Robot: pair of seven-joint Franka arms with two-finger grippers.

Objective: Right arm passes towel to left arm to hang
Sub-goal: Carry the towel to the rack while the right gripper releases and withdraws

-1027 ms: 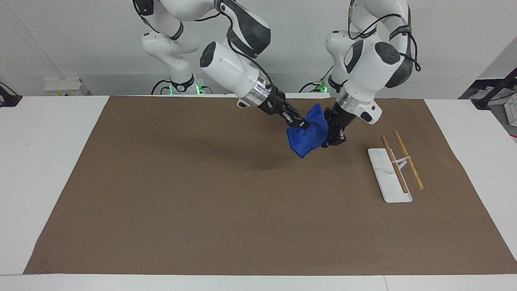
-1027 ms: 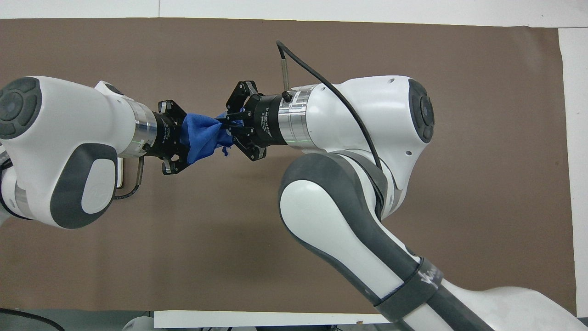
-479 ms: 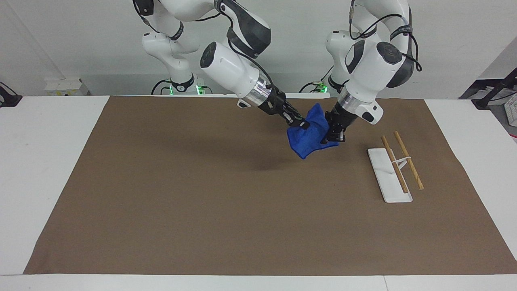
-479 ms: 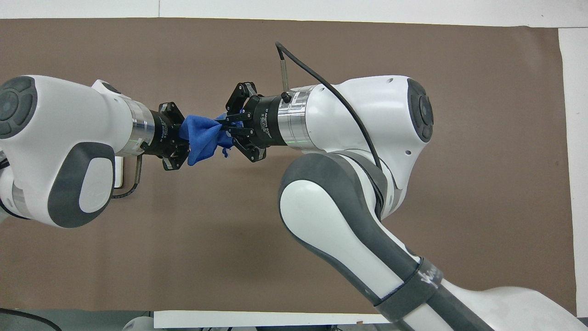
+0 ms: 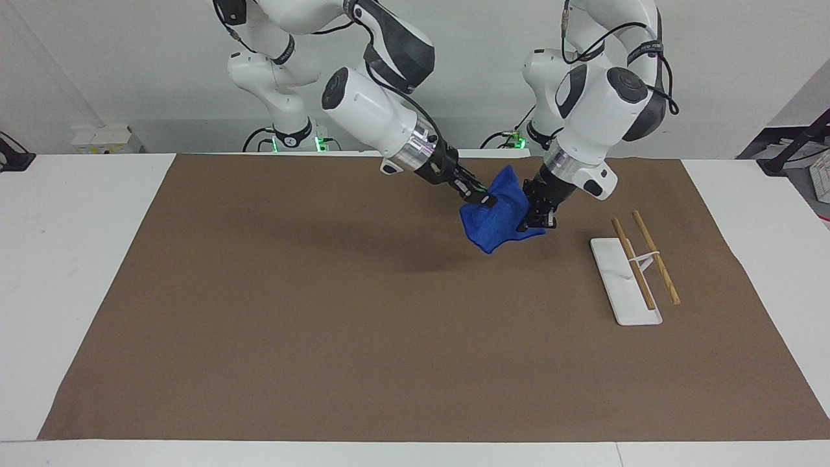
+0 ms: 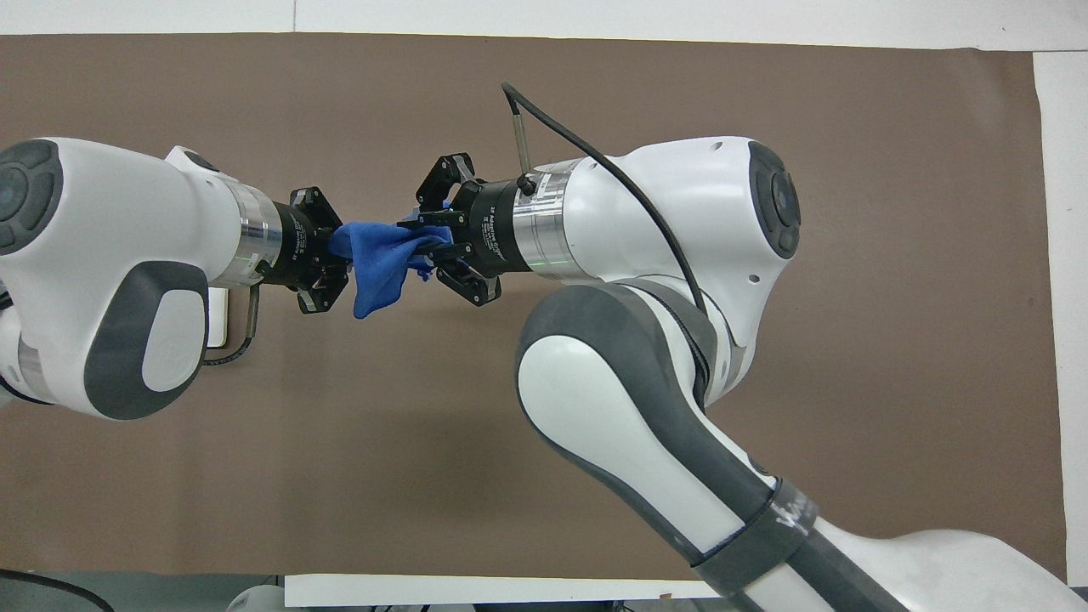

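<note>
The royal-blue towel (image 5: 496,217) hangs in the air over the brown mat, stretched between both grippers; it also shows in the overhead view (image 6: 378,263). My right gripper (image 5: 483,198) reaches in from the right arm's end and is opening on one end of the towel (image 6: 429,242). My left gripper (image 5: 528,224) points down at a slant and is shut on the other end (image 6: 336,259). The towel's lower part sags below the grippers. Its loop is not discernible.
A white rack base (image 5: 622,285) with two wooden rods (image 5: 655,256) stands on the mat toward the left arm's end; in the overhead view only a bit of the base (image 6: 217,319) shows under the left arm. A brown mat (image 5: 324,311) covers the table.
My left gripper's fingers have drawn in around the towel's end and moved slightly back toward its own end. The towel still sags between the two grippers.
</note>
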